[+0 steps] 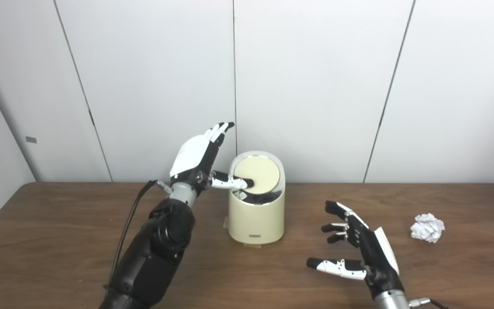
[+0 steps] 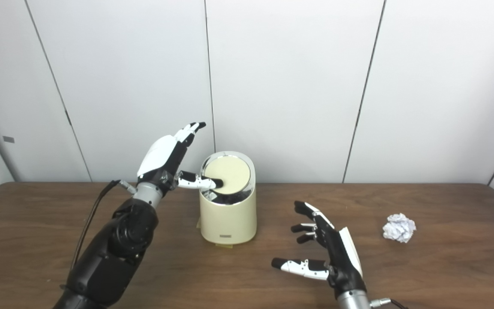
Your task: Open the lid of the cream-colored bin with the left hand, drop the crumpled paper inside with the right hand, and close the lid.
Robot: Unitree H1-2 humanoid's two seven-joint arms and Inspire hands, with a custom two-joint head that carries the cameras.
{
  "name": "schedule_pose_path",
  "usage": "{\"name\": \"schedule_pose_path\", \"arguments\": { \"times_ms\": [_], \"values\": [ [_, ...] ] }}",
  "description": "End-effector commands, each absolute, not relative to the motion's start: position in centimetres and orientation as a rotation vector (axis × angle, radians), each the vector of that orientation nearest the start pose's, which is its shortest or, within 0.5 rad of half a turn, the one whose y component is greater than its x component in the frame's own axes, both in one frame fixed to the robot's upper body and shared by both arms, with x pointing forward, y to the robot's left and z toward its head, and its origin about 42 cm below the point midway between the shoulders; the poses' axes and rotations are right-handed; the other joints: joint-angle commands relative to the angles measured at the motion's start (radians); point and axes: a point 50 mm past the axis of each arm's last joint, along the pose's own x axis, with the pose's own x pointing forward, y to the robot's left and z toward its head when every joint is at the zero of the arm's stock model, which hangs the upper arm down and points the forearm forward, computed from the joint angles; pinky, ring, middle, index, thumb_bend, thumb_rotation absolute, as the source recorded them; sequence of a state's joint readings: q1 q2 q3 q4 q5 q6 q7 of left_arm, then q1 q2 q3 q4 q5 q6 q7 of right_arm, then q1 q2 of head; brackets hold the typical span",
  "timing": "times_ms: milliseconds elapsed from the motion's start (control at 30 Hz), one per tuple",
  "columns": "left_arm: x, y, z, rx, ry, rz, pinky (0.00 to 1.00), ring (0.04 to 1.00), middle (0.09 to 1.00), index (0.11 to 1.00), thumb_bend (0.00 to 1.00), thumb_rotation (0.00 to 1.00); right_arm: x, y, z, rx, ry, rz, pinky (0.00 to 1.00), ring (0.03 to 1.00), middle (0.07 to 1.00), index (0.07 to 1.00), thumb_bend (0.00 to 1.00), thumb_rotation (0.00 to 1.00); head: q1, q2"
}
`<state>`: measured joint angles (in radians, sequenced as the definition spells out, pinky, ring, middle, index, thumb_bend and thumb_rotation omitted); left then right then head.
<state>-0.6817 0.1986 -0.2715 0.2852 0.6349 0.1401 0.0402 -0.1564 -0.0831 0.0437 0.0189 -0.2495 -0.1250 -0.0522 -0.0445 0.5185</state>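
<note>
The cream-colored bin (image 1: 256, 216) stands on the brown table, near the middle. Its round lid (image 1: 257, 172) is closed, lying flush in its shiny rim. My left hand (image 1: 197, 156) is open beside the bin's left rim, fingers pointing up, and its thumb (image 1: 232, 183) reaches over the rim onto the top of the lid. The crumpled white paper (image 1: 427, 227) lies on the table at the right. My right hand (image 1: 358, 249) is open and empty, above the table between the bin and the paper.
The brown table (image 1: 58, 240) runs the width of the view, with white wall panels (image 1: 315, 86) right behind it. A black cable (image 1: 129, 223) hangs along my left forearm.
</note>
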Motion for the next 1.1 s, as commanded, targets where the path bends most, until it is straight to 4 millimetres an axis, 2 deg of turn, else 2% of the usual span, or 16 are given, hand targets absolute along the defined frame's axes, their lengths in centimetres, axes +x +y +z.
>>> {"name": "schedule_pose_path", "arguments": {
  "times_ms": [0,233,400,533,733,900,1067],
  "values": [
    [47.6,15.6,28.8,1.026,-0.449,-0.067,0.93,1.000,1.000,1.000,0.92,0.20,33.9,-21.0,16.9,-0.320,-0.367,0.017,0.55,0.664,0.832,0.825,0.81,0.18,-0.001,0.001],
    [47.2,14.8,29.7,1.160,-0.438,-0.085,0.93,1.000,1.000,1.000,0.94,0.12,33.9,-20.8,17.0,-0.319,-0.371,0.017,0.55,0.663,0.833,0.822,0.81,0.16,-0.007,0.006],
    [47.2,14.3,30.2,1.261,-0.430,-0.111,0.91,1.000,1.000,1.000,0.97,0.10,33.9,-20.7,16.9,-0.313,-0.366,0.017,0.56,0.662,0.837,0.822,0.82,0.17,-0.011,0.009],
    [47.1,14.0,30.4,1.366,-0.413,-0.148,0.93,1.000,1.000,1.000,0.98,0.09,33.8,-20.7,17.0,-0.316,-0.364,0.018,0.56,0.672,0.834,0.824,0.82,0.18,-0.012,0.011],
    [47.0,13.9,30.4,1.560,-0.419,-0.209,0.86,1.000,1.000,1.000,1.00,0.11,33.8,-20.7,17.1,-0.317,-0.364,0.015,0.55,0.667,0.833,0.825,0.83,0.18,-0.013,0.015],
    [46.8,14.0,30.3,1.608,-0.413,-0.223,0.85,1.000,1.000,1.000,1.00,0.13,33.7,-20.7,17.0,-0.311,-0.361,0.015,0.56,0.673,0.834,0.825,0.83,0.18,-0.013,0.015],
    [46.8,14.3,29.8,1.617,-0.402,-0.232,0.88,1.000,1.000,1.000,1.00,0.12,33.8,-20.7,17.1,-0.317,-0.365,0.014,0.56,0.668,0.833,0.822,0.82,0.17,-0.013,0.017]
  ]
}}
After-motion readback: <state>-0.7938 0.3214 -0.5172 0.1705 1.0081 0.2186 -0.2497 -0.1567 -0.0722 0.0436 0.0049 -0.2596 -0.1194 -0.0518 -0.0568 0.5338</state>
